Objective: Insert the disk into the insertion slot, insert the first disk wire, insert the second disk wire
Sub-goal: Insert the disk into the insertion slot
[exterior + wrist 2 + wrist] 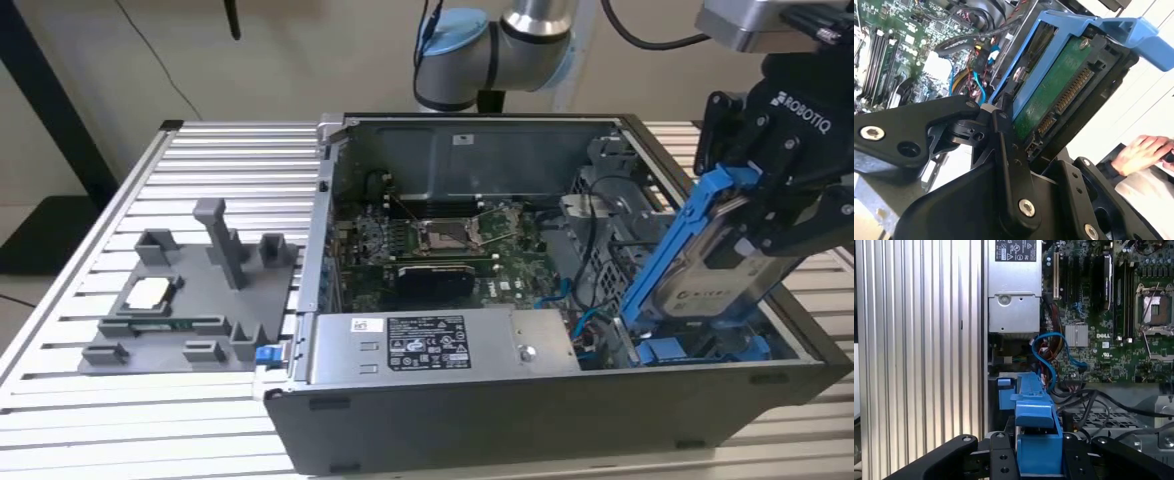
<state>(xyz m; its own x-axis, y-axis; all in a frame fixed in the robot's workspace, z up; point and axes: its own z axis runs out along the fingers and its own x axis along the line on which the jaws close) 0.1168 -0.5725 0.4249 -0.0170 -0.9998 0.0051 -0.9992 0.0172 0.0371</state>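
Observation:
My gripper [763, 215] is shut on the disk [710, 275], a silver drive in a bright blue carrier [677, 235]. It holds the disk steeply tilted over the case's front corner at the exterior view's right. The disk's lower end reaches down to the insertion slot [694, 350], a bay with blue rails. In the second wrist view the disk's green circuit board [1054, 95] and connector show between the black fingers [1006, 150]. The first wrist view has the carrier [1036, 437] above the slot's blue rail [1004, 392]. Blue cables [1049, 347] lie loose beside the slot; which are the disk wires I cannot tell.
The open computer case [534, 400] lies on a ribbed metal table [200, 160]. A grey power supply [427, 345] sits beside the slot and the motherboard [441, 235] behind it. A grey fixture tray [187, 300] stands at the exterior view's left. A person's hand [1146, 150] shows beyond the case.

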